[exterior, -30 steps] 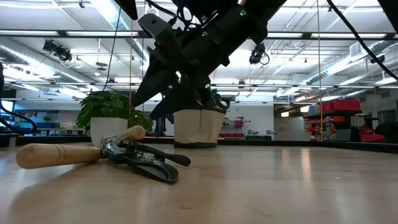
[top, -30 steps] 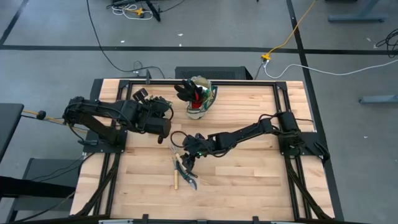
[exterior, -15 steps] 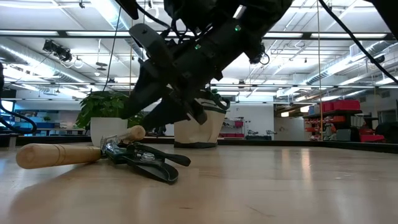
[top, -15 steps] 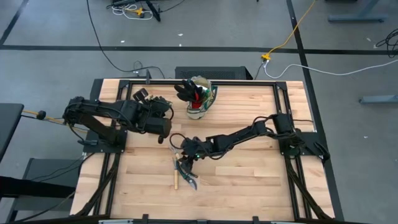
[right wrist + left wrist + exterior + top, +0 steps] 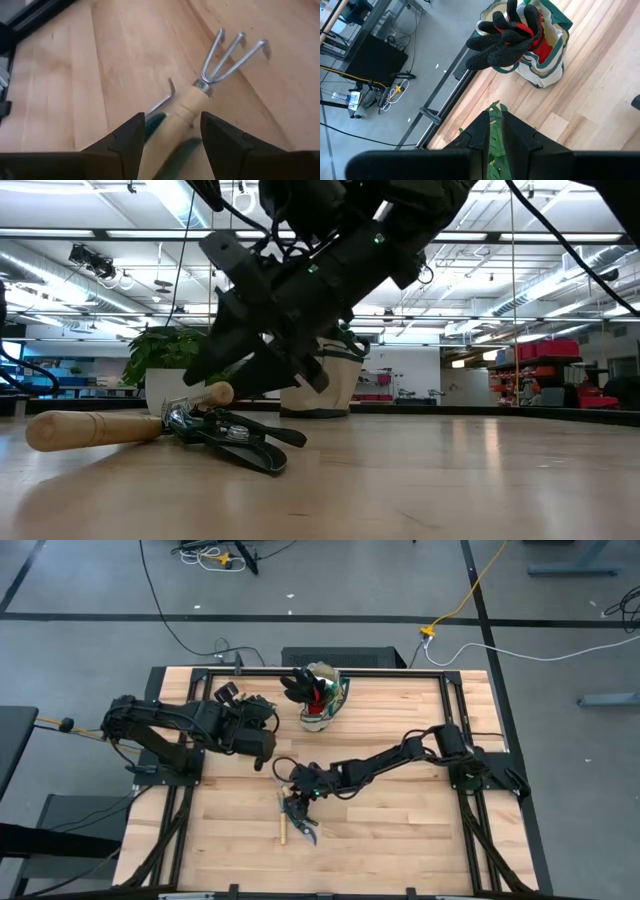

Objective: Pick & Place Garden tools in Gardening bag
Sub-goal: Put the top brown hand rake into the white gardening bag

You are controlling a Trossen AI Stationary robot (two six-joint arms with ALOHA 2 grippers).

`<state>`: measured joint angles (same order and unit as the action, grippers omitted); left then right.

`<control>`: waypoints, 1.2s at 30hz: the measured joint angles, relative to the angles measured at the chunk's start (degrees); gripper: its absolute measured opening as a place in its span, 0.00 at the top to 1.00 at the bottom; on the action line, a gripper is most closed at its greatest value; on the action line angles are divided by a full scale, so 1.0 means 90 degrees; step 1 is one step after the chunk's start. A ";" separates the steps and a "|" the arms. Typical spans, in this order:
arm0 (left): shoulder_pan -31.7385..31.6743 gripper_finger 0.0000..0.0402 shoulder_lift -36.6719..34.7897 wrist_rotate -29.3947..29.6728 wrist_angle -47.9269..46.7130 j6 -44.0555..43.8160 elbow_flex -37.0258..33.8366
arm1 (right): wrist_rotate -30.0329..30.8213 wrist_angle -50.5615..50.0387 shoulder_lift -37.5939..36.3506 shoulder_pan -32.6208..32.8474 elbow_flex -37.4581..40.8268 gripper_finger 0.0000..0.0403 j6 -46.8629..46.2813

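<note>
The right gripper (image 5: pixel 170 131) is down over the wooden-handled rake (image 5: pixel 218 64), jaws spread wide with the pale handle running up between them and nothing gripped yet. So the step in hand looks like the pick of the rake. The pruning shears (image 5: pixel 232 438) lie right against the rake, crossing its handle, with their dark handles just under the gripper.

The gardening bag (image 5: pixel 328 700) stands well beyond the rake, near the far edge of the desk (image 5: pixel 400 840), with the red-and-black glove (image 5: pixel 510 32) already poking out of its mouth.

Next, I'd judge the jaws need to settle a little lower around the handle and close, taking care not to catch the shears along with it; then a lift and a carry across to the bag.

Between rake and bag the boards are bare, so the path looks free. The left gripper (image 5: pixel 494 136) waits off to the bag's side, jaws narrow and empty above the leafy potted plant. It sits beside the carry route, so the right arm should keep wide of it.
</note>
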<state>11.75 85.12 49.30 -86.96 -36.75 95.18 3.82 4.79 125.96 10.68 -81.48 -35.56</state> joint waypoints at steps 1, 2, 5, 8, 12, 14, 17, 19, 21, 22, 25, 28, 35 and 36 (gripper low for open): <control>0.0000 0.86 0.0000 -0.0002 0.0007 0.0002 0.0000 | 0.0014 0.0016 0.0012 0.0000 -0.0001 0.52 0.0001; 0.0000 0.86 0.0000 0.0000 0.0005 0.0001 0.0000 | 0.0020 0.0011 0.0014 0.0000 0.0001 0.52 0.0001; 0.0000 0.86 0.0000 -0.0002 0.0008 0.0002 0.0000 | 0.0014 0.0158 0.0072 0.0005 -0.0014 0.52 0.0001; 0.0000 0.86 0.0000 -0.0002 0.0010 0.0002 0.0000 | -0.0003 0.0147 0.0173 0.0009 -0.0004 0.52 0.0001; 0.0000 0.86 0.0000 -0.0002 0.0013 0.0000 0.0000 | 0.0016 0.0270 0.0174 0.0010 -0.0004 0.52 0.0001; 0.0000 0.86 0.0000 -0.0005 0.0013 0.0000 0.0000 | 0.0016 0.0263 0.0174 0.0010 -0.0004 0.52 -0.0001; 0.0000 0.86 0.0000 -0.0002 0.0015 0.0000 0.0000 | 0.0018 0.0265 0.0174 0.0007 -0.0004 0.53 -0.0001; 0.0000 0.86 0.0000 -0.0003 0.0013 0.0000 0.0000 | 0.0018 0.0241 0.0174 0.0007 -0.0004 0.55 -0.0001; 0.0000 0.86 0.0000 -0.0004 0.0015 0.0000 0.0000 | 0.0018 0.0224 0.0174 0.0007 -0.0004 0.58 -0.0001; 0.0000 0.86 0.0000 -0.0002 0.0015 0.0000 0.0000 | 0.0015 0.0205 0.0174 0.0007 -0.0004 0.60 -0.0002; 0.0000 0.86 0.0000 -0.0004 0.0015 0.0000 0.0000 | -0.0005 0.0119 0.0174 0.0002 -0.0004 0.68 -0.0076; 0.0000 0.86 0.0000 -0.0004 0.0016 -0.0002 0.0000 | -0.0012 0.0079 0.0174 -0.0001 -0.0004 0.78 -0.0096; 0.0000 0.86 0.0000 -0.0005 0.0017 -0.0007 0.0000 | -0.0050 0.0081 0.0174 0.0000 -0.0004 0.87 0.0005; 0.0000 0.86 0.0000 -0.0005 0.0017 -0.0007 0.0000 | -0.0049 0.0081 0.0174 0.0000 -0.0004 0.87 0.0014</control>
<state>11.75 85.12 49.25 -86.81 -36.82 95.18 3.38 5.52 127.52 10.68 -81.52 -35.43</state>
